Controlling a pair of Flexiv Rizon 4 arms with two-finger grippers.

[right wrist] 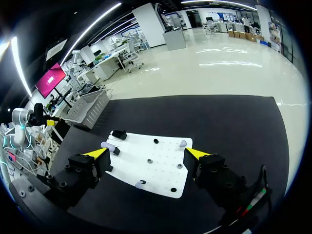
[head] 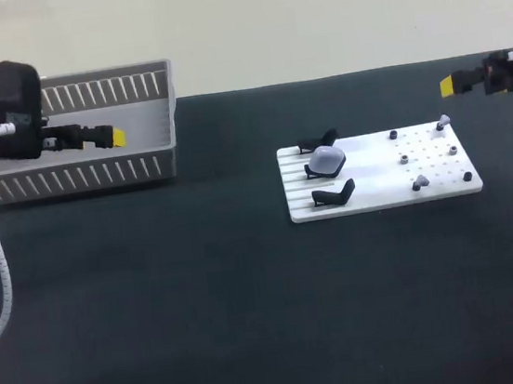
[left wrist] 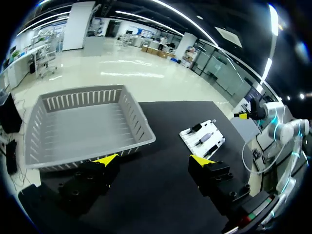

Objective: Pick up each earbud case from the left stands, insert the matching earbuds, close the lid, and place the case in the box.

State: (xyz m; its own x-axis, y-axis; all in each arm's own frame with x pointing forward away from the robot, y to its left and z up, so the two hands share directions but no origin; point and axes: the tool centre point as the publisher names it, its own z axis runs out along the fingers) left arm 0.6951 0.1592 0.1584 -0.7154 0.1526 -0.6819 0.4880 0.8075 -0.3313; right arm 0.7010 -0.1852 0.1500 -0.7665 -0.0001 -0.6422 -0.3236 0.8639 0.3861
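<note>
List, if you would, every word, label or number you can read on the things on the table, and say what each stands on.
None: no text can be read on anything on the table, in any view.
The white board shows no print.
The grey box, the pale earbud case, the left gripper and the right gripper bear no visible label or number.

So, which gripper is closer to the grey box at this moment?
Left. The left gripper is open right at the grey box, seemingly above it. The right gripper, also open, is far off on the other side, past the white board.
</note>
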